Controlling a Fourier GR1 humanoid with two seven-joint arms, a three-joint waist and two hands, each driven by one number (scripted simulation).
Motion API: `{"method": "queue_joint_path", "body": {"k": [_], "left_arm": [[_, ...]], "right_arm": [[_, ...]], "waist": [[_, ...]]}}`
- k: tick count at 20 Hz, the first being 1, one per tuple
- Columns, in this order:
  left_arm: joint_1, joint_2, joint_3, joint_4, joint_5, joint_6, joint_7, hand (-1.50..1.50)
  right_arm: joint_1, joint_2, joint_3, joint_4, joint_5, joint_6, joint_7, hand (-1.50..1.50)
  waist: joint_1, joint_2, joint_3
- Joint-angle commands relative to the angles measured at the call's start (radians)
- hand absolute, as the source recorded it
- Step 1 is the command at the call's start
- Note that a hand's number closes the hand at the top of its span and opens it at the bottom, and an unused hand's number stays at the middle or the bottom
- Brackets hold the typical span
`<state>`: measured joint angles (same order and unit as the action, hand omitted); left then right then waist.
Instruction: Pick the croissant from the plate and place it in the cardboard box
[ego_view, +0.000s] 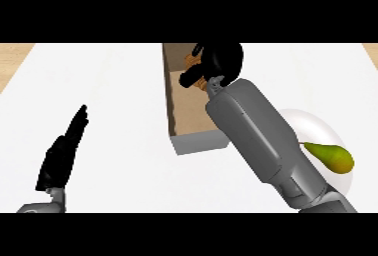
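- The right hand (218, 59) is curled around the croissant (193, 60) above the cardboard box (190, 112).
- A pear (332, 157) lies on the plate (319, 125) to the right of that forearm.
- The left hand (63, 152) is held open above the desk (111, 100).

The box (184, 107) sits mid-desk (118, 75). The plate (321, 127) lies to its right, bearing a pear (332, 156). The right hand (218, 60) with the croissant (193, 62) is over the box; the left hand (63, 155) is at the lower left.

No readable text, labels, brands, numbers or signs appear anywhere in the head view; every surface shown is plain and unmarked.
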<state>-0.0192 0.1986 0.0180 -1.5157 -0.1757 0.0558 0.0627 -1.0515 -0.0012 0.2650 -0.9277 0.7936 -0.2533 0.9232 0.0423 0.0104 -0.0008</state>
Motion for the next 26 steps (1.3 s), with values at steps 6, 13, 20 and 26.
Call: {"method": "queue_joint_path", "body": {"k": [6,13,20,26], "left_arm": [[-0.027,0.007,0.007,-0.048,0.003,-0.016,0.056,0.0],[0.04,-0.034,-0.023,-0.06,-0.031,0.024,0.03,0.0],[0.031,-0.02,0.011,-0.032,-0.026,0.027,0.028,0.0],[0.122,-0.017,0.015,-0.057,-0.025,0.02,-0.025,0.0]], "right_arm": [[-0.072,0.001,-0.024,0.278,-0.157,-0.302,-0.184,-1.5],[-0.049,0.001,-0.137,0.173,-0.15,-0.592,-0.237,-1.5],[0.075,-0.062,-0.226,-0.089,-0.278,-0.624,-0.357,-1.5],[0.339,-0.166,-0.259,-0.323,-0.257,-0.623,-0.319,-1.5]], "waist": [[0.008,0.002,0.001],[-0.018,-0.006,0.002],[-0.057,-0.017,0.001],[-0.071,-0.022,0.001]]}}
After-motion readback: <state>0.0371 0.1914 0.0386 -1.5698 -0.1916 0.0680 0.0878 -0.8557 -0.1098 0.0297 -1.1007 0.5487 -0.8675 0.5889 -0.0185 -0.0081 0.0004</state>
